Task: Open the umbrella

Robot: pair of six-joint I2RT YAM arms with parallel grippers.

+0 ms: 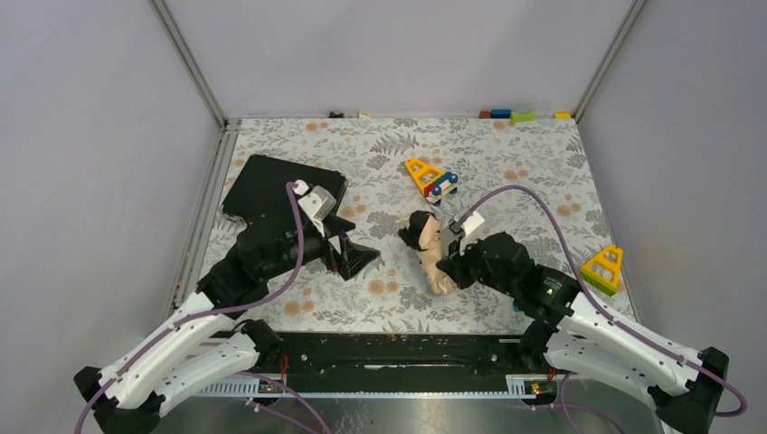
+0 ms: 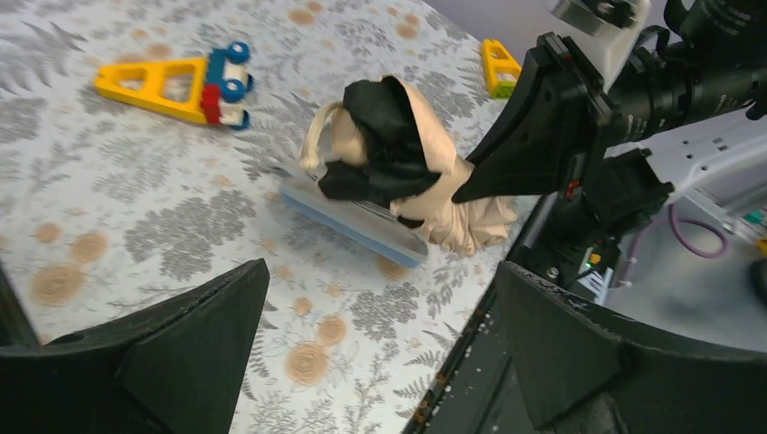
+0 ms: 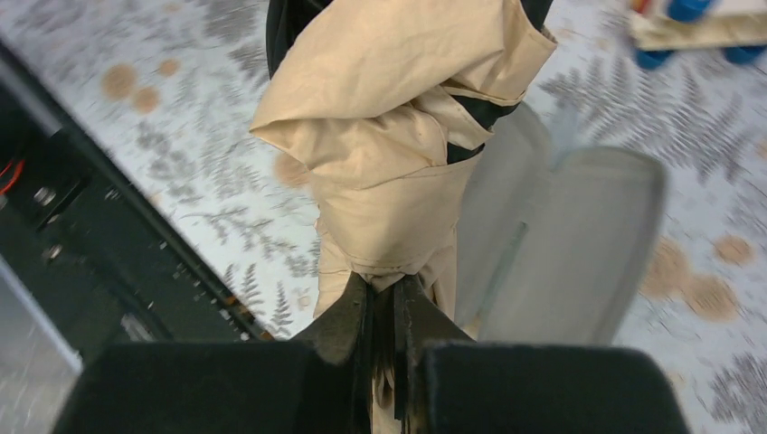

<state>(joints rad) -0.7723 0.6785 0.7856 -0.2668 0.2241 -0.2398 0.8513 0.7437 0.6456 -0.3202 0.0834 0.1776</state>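
The umbrella [image 1: 432, 258] is held folded in the air above the middle of the worktop [image 1: 506, 154], a loose peach-tan bundle with its black underside spilling out at the far end. A grey sleeve [image 2: 362, 221] lies under or just beside it.

The right tool [image 3: 384, 294] is clenched on the umbrella, its jaws pinching gathered fabric at the near end of the bundle. The left tool [image 2: 380, 271] is released, with jaws spread wide. It hangs to the left of the umbrella, apart from it, facing its side.

The umbrella looks light, and its canopy is soft and baggy. A pinch on cloth alone will likely let the folds stretch and slide without moving the frame. The stiff parts give the better hold: the shaft inside the bundle and the handle. A cream loop [image 2: 317, 145] shows at the far end in the left wrist view. It may be the handle's strap, though the folds hide too much to be sure.

The ribs are probably thin and easily bent, so the pull should run along the shaft. One tool would best anchor one end while the other draws the handle or slider away.
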